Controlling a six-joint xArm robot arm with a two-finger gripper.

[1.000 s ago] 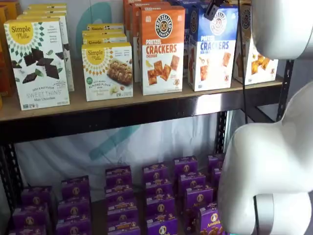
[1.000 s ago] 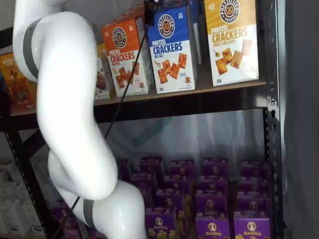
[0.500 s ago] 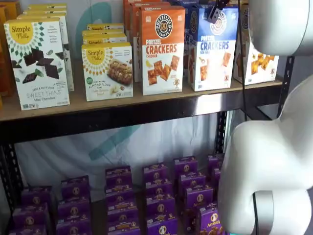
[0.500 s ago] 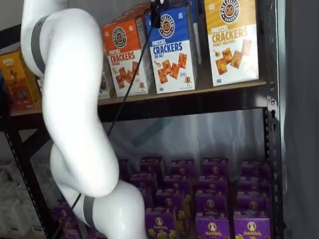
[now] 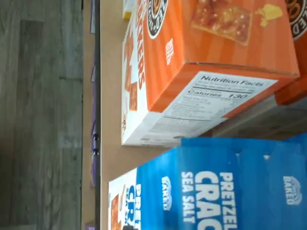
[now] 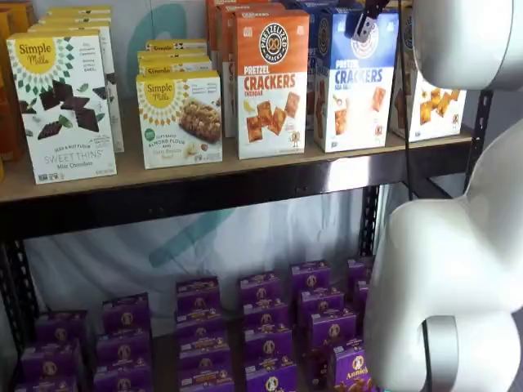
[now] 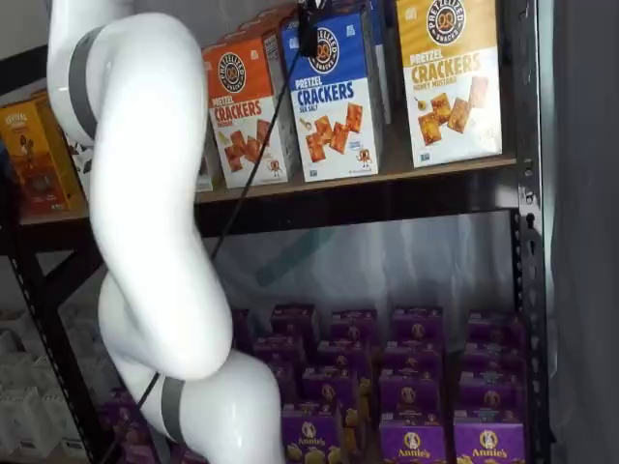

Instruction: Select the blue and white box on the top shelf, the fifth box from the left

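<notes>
Standing upright on the top shelf [image 6: 245,167], the blue and white box [image 6: 353,82] of sea salt Pretzel Crackers sits at the front edge in both shelf views, between the orange-topped Pretzel Crackers carton [image 6: 272,86] and the yellow-topped cracker carton [image 7: 450,77]. Claw [image 6: 360,23]: only a dark tip shows, hanging from the upper edge over the blue box's face in both shelf views; no finger gap is visible, though its jaws stand at their widest, and nothing is held. White robot arm [image 7: 145,213] fills the foreground. Wrist view: blue carton and orange carton side by side, apart. Lower shelf: rows of purple Annie's boxes [image 7: 411,440].
</notes>
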